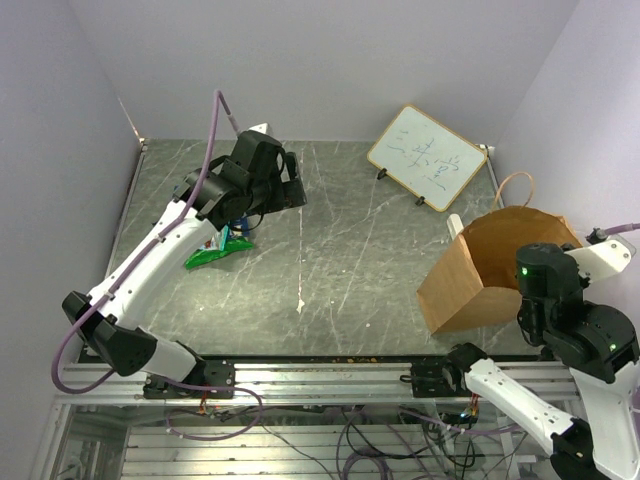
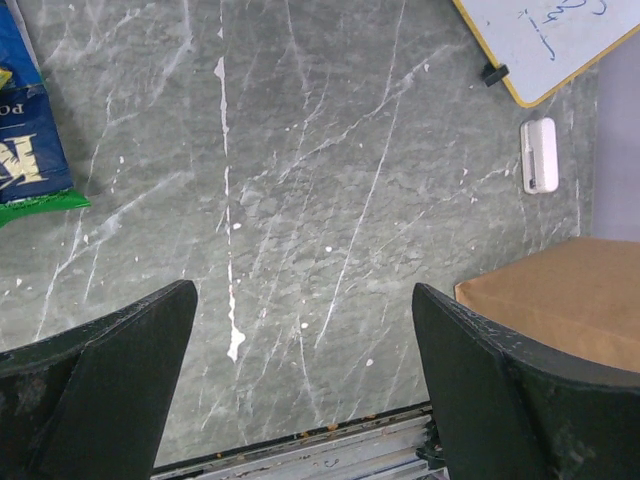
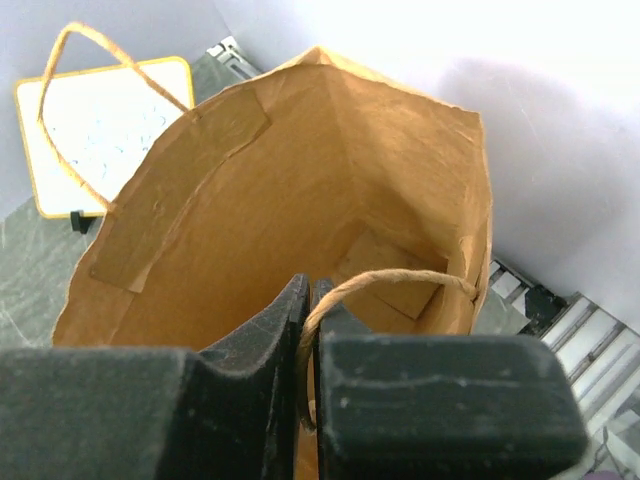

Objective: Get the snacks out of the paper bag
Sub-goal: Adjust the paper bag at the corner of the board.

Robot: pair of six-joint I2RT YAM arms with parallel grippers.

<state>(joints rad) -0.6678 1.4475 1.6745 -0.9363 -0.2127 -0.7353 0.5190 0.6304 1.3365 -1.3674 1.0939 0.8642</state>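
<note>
The brown paper bag [image 1: 480, 270] stands at the right of the table, mouth up; the right wrist view looks into it [image 3: 270, 210] and no snack shows inside. My right gripper [image 3: 312, 300] is shut on the bag's near twisted handle [image 3: 400, 280] at the rim. Snack packets, green [image 1: 215, 252] and blue, lie at the left of the table under my left arm; a blue and green edge shows in the left wrist view [image 2: 35, 150]. My left gripper [image 2: 305, 340] is open and empty above the table.
A white writing board [image 1: 427, 157] with a yellow frame leans at the back right, also in the left wrist view [image 2: 560, 40]. A small white eraser [image 2: 540, 155] lies near it. Purple walls close the left, back and right sides.
</note>
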